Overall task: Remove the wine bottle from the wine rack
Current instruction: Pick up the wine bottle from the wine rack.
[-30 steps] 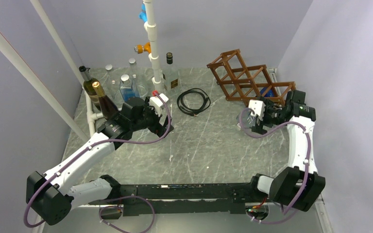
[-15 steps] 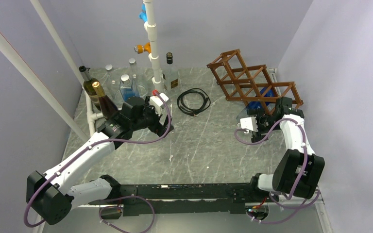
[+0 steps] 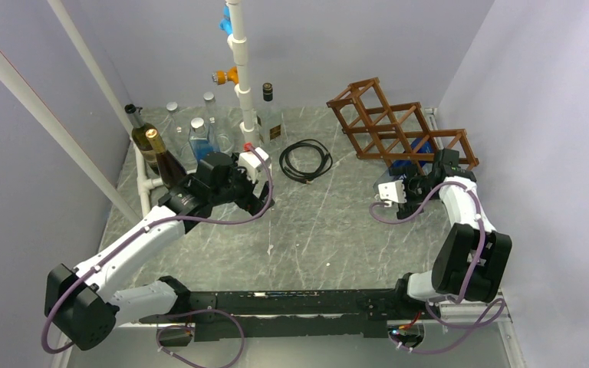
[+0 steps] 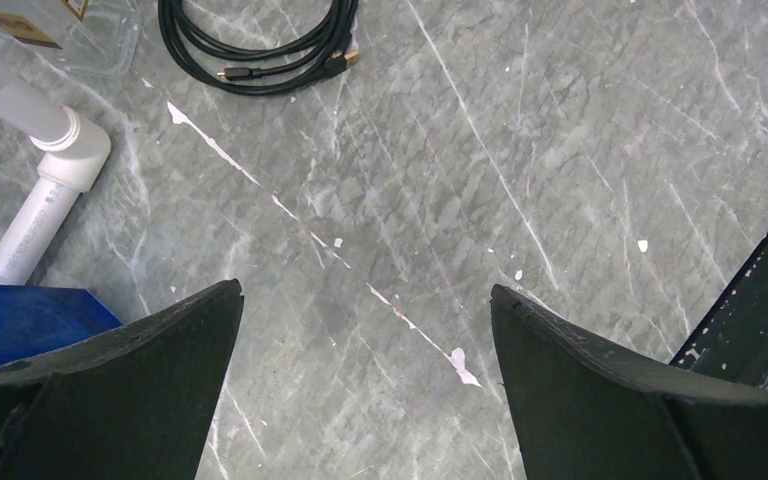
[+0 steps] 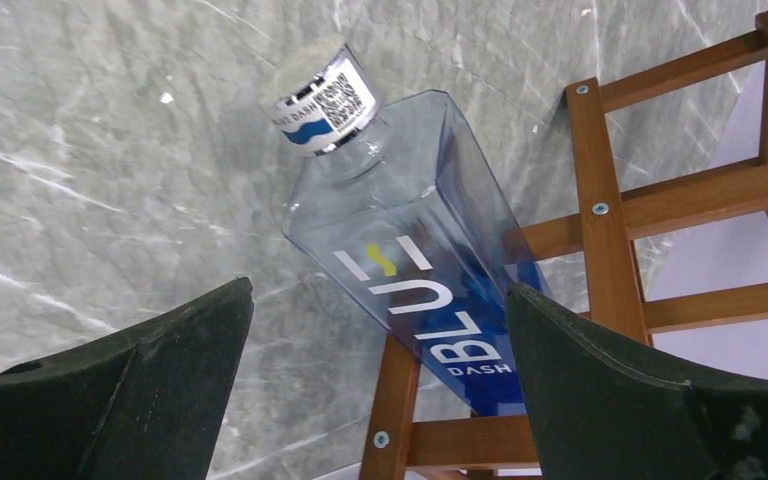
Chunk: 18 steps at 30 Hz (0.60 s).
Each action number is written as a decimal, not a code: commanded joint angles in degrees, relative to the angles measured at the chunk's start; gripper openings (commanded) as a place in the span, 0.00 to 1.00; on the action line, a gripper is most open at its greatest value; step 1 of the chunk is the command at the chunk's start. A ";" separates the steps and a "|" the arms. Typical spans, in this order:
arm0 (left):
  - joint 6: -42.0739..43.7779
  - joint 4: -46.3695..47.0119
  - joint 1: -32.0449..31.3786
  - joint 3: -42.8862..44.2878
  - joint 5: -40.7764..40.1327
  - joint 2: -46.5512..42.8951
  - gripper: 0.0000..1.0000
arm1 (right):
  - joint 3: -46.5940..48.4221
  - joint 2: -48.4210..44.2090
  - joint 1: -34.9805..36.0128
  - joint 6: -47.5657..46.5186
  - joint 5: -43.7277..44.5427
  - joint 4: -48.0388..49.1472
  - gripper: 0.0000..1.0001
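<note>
The wine rack (image 3: 399,126), a reddish-brown wooden lattice, stands at the back right of the table. The wine bottle (image 3: 422,147), clear blue with white lettering, lies in a lower cell. Its capped neck sticks out over the table toward the left. In the right wrist view the wine bottle (image 5: 410,250) runs from its silver-labelled neck down into the wine rack (image 5: 600,200). My right gripper (image 5: 378,285) hovers open over the bottle's shoulder, one finger on each side, apart from the glass; from above, the right gripper (image 3: 408,186) sits at the rack's front edge. My left gripper (image 3: 264,201) is open over bare table, nothing between its fingers (image 4: 160,360).
A coiled black cable (image 3: 305,159) lies mid-table behind the left gripper. Several bottles (image 3: 192,134) crowd the back left beside a white pipe stand (image 3: 241,69). A square clear bottle (image 3: 270,119) stands by the pipe. Walls close in on both sides.
The right arm has folded in, and its gripper has come down at the rack's front edge, over the bottle's neck end. The left arm has barely shifted.
</note>
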 commanded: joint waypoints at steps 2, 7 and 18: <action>0.95 -0.38 -0.23 2.75 -1.07 0.81 0.99 | -0.22 1.02 0.90 -17.28 2.52 7.98 1.00; 1.17 -0.93 -0.23 3.05 -1.60 1.91 0.99 | -2.42 2.23 1.57 -19.23 4.21 13.20 1.00; 1.47 -2.33 -0.24 3.88 -2.53 4.96 0.99 | -8.11 5.46 1.78 -29.76 0.87 23.88 0.99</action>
